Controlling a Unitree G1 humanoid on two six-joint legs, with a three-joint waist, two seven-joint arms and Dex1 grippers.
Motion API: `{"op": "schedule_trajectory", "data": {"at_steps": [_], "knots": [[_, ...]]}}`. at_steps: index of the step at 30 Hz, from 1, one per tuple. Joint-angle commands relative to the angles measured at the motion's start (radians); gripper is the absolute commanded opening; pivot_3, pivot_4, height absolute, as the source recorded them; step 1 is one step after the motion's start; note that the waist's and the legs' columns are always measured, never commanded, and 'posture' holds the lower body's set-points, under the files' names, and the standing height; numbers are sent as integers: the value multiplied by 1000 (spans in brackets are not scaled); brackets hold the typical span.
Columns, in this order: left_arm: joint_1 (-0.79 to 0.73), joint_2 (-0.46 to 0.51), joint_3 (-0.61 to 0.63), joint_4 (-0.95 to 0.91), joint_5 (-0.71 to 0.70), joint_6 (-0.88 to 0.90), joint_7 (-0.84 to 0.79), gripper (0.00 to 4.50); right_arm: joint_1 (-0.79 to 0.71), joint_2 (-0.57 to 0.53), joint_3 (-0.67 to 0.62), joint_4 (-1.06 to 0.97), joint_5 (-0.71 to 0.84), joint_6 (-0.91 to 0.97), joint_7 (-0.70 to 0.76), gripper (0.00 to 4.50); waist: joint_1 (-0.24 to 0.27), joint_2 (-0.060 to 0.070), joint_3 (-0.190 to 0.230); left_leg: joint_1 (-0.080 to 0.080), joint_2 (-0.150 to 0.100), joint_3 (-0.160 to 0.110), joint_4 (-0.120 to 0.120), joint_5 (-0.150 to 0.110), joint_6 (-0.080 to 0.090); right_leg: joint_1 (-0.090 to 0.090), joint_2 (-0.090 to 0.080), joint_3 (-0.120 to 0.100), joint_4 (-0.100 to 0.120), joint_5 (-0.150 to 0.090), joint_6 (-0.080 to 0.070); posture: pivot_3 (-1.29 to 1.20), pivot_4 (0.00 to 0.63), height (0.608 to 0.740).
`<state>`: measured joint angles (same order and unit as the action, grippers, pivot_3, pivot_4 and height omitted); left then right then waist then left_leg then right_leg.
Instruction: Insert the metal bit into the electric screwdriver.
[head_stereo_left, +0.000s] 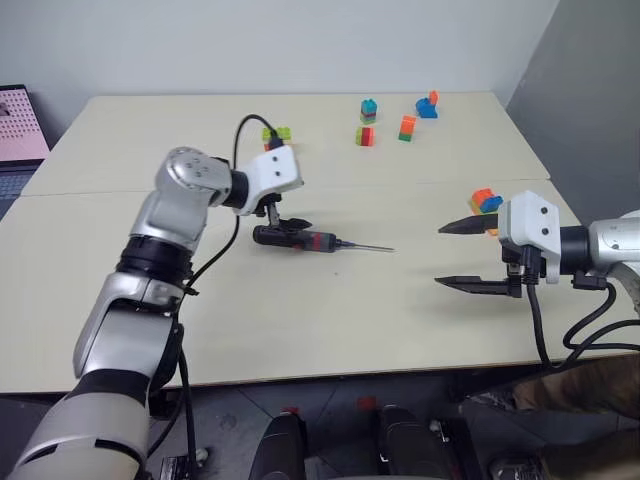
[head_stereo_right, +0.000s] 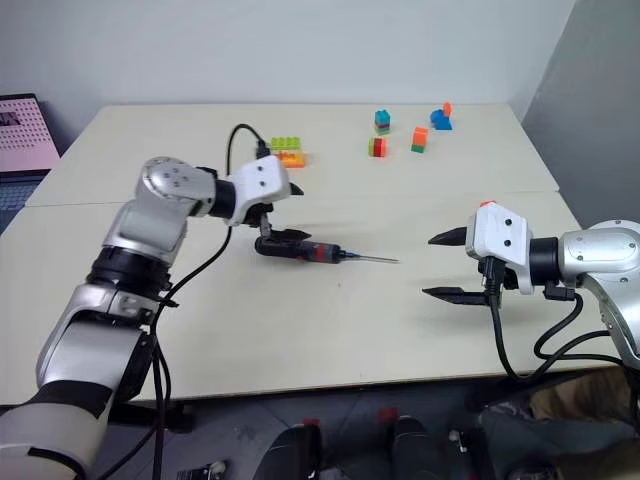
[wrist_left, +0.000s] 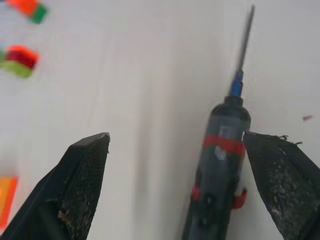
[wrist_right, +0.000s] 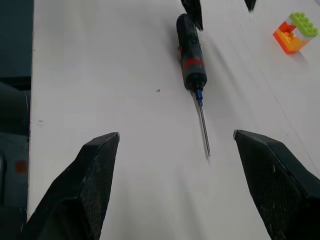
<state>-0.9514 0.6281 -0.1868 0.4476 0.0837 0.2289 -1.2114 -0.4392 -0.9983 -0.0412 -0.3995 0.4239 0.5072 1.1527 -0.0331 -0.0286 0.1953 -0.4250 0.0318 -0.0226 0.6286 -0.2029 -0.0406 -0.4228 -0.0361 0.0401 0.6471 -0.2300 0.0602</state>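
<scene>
Two hands are over the bench (head_stereo_left: 300, 340). Left hand (head_stereo_left: 285, 232): fingers spread wide, holding nothing. It sits at the rear end of the screwdriver (head_stereo_left: 300, 240), with the black body lying between the two fingers. In the left wrist view one finger (wrist_left: 280, 175) is just beside the body at the red band; whether it touches cannot be told. The other finger stands well apart from the tool.

Right hand (head_stereo_left: 462, 256): fingers spread wide, empty, pointing toward the left hand. It hovers near the right side of the bench, well apart from the tool.

The screwdriver lies flat on the bench near the middle, rear end under the left hand, tip pointing toward the right hand. The bit (head_stereo_left: 368, 248) projects straight out of the tip in line with the body, seated in the tool by a short blue collar. Its free end rests on or just above the surface; which one cannot be told.

Small coloured block stacks stand on the bench away from the tool: a green-and-orange block (head_stereo_right: 288, 152) behind the left hand, a group (head_stereo_left: 398, 118) near the far edge, and one orange-and-blue stack (head_stereo_left: 486, 200) just behind the right hand.
</scene>
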Motion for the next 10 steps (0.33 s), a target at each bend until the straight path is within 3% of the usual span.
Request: {"op": "schedule_trajectory", "data": {"at_steps": [1,4,10], "knots": [[288,156,251,-359,-160,197,-16,4427,3,8,-55,14,19,-9,-21,3843,-10,0,0,0,0,0,0,0,0,0,0,1,-1,0,0,0,150,740],[430,215,313,-514,-232,305,-21,4427,9,8,-69,39,20,-21,-19,3843,-21,-3,2,1,1,0,-1,0,0,0,0,0,1,0,-1,0,150,740],[541,239,325,-625,-305,395,13,4427,19,11,-82,66,20,-33,-25,3843,12,-3,2,3,0,-1,2,0,0,4,-2,-2,0,-2,-6,0,150,740]]}}
